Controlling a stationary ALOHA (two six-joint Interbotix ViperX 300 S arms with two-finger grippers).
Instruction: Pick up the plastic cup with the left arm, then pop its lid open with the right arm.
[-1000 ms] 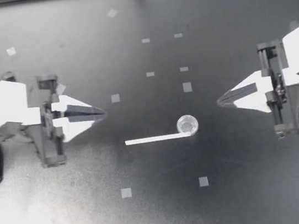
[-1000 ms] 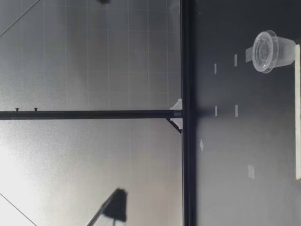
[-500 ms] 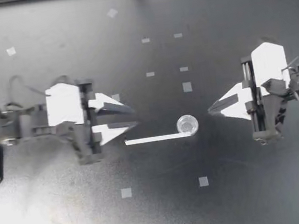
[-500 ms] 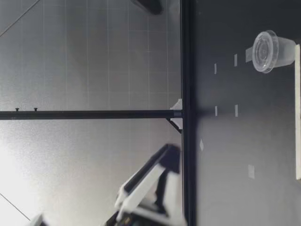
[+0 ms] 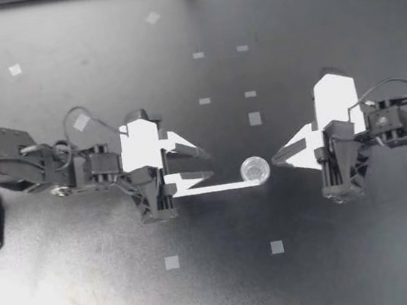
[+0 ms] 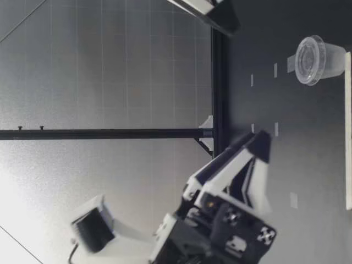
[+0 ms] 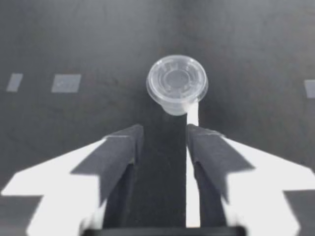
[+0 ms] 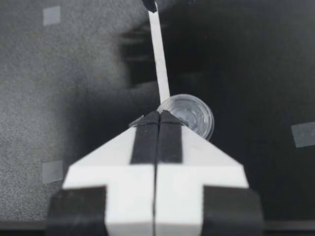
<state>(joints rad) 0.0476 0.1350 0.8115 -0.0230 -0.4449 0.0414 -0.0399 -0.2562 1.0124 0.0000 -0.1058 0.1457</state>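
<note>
Hovering over the dark surface [image 5: 306, 17]: left tool [image 5: 210, 164] with fingers apart, right tool [image 5: 273, 159] with fingers pressed together, neither holding anything. A small lidded clear cup [image 5: 254, 169] stands between them, at 3 o'clock from the left tool. A flat white strip [image 5: 212, 189] touches it at its 6 o'clock. Cup judged light, thin-walled, slippery, easily crushed. Best hold: gently across the side wall, under the lid rim.

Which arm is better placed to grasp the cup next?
Left, probably. The left gripper is open, and in its wrist view the cup sits just ahead of the gap between its fingers. The right gripper is nearer the cup but shut.
</note>
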